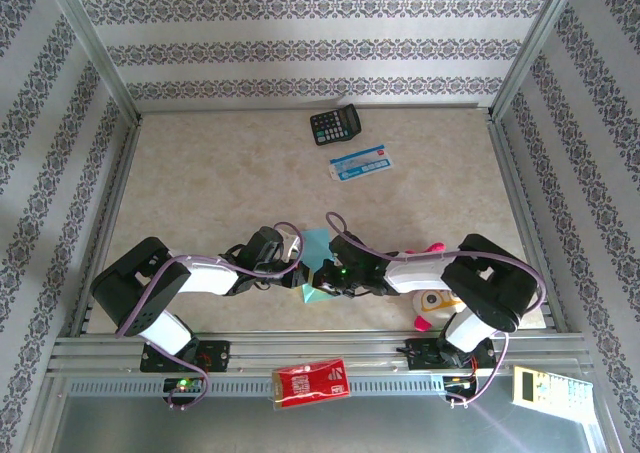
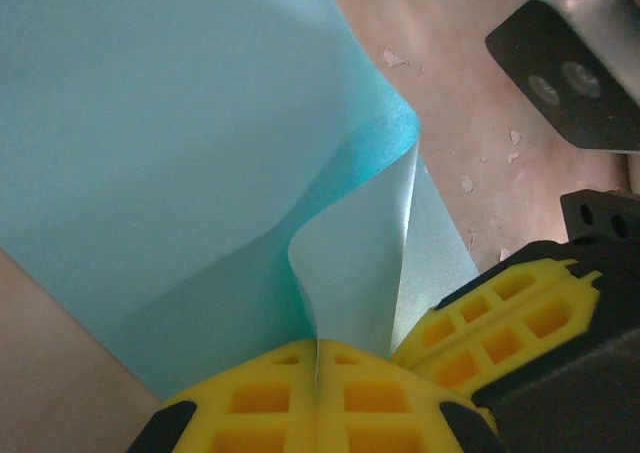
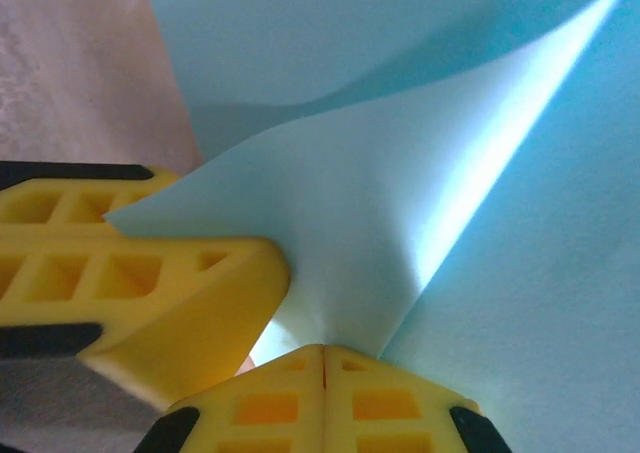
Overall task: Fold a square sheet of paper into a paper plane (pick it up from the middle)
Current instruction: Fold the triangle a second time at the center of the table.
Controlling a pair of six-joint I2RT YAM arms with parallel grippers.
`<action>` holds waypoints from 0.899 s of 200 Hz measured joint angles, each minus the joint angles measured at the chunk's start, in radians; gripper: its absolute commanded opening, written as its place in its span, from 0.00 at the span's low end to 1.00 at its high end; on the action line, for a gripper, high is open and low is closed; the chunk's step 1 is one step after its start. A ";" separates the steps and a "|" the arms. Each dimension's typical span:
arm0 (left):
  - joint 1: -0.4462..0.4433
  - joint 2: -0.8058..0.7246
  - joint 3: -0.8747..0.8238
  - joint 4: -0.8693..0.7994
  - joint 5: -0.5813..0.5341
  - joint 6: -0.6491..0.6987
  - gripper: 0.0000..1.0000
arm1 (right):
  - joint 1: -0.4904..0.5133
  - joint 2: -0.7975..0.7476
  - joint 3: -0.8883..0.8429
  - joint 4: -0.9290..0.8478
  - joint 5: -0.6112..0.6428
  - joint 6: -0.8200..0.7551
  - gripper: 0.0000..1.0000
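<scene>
The square sheet of paper (image 1: 316, 245) is light turquoise and lies near the table's front middle, between the two arms. My left gripper (image 1: 300, 270) and right gripper (image 1: 321, 276) meet over its nearer half. In the left wrist view my yellow fingers (image 2: 270, 403) are shut on a raised, curled flap of the sheet (image 2: 180, 123), with the right gripper's finger (image 2: 510, 313) close beside them. In the right wrist view my gripper (image 3: 323, 358) is shut on a lifted fold of the sheet (image 3: 400, 203), and the left gripper's finger (image 3: 150, 283) touches the paper at the left. The paper plane is not made yet.
A black calculator (image 1: 335, 126) and a blue-and-white card (image 1: 361, 164) lie at the back middle. A pink-and-white toy (image 1: 432, 298) sits by the right arm. A red packet (image 1: 311, 383) rests on the front rail, and a white device (image 1: 550, 385) at the front right.
</scene>
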 measured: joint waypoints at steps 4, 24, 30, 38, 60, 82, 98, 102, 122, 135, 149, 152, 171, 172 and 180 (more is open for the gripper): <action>0.000 0.000 0.000 -0.001 0.000 0.000 0.00 | 0.000 0.001 0.000 0.002 0.000 -0.001 0.00; 0.000 0.000 0.003 -0.007 0.000 0.003 0.00 | -0.003 0.002 -0.002 0.006 -0.002 -0.001 0.00; 0.000 0.000 0.004 -0.007 0.000 0.003 0.00 | -0.005 0.002 -0.002 0.006 -0.006 -0.002 0.00; 0.000 0.000 0.005 -0.009 0.000 0.003 0.00 | -0.009 0.002 -0.003 0.006 -0.009 -0.004 0.00; 0.000 0.000 0.007 -0.013 0.000 0.003 0.00 | -0.028 -0.020 -0.005 0.003 -0.015 -0.012 0.00; 0.000 0.000 0.007 -0.014 0.000 0.003 0.00 | -0.053 -0.067 -0.006 -0.002 -0.016 -0.023 0.00; 0.000 0.000 0.007 -0.014 0.000 0.003 0.00 | -0.069 -0.087 -0.006 -0.002 -0.016 -0.030 0.00; 0.000 0.000 0.007 -0.014 0.000 0.003 0.00 | -0.073 -0.088 -0.006 -0.002 -0.016 -0.031 0.00; 0.000 0.000 0.007 -0.014 0.000 0.003 0.00 | -0.089 -0.087 -0.006 -0.003 -0.021 -0.045 0.00; 0.000 0.000 0.007 -0.014 0.000 0.003 0.00 | -0.092 -0.080 -0.005 -0.002 -0.023 -0.051 0.00; 0.000 0.000 0.007 -0.014 0.000 0.003 0.00 | -0.095 -0.061 -0.001 -0.002 -0.026 -0.056 0.00; 0.000 0.000 0.007 -0.014 0.000 0.003 0.00 | -0.097 -0.056 -0.001 -0.002 -0.027 -0.058 0.00; 0.000 0.000 0.007 -0.014 0.000 0.003 0.00 | -0.105 -0.019 0.003 -0.002 -0.032 -0.071 0.00; 0.000 0.000 0.007 -0.014 0.000 0.003 0.00 | -0.105 -0.017 0.003 -0.002 -0.033 -0.072 0.00; 0.000 -0.001 0.007 -0.014 0.000 0.003 0.00 | -0.110 -0.002 0.003 -0.002 -0.035 -0.077 0.00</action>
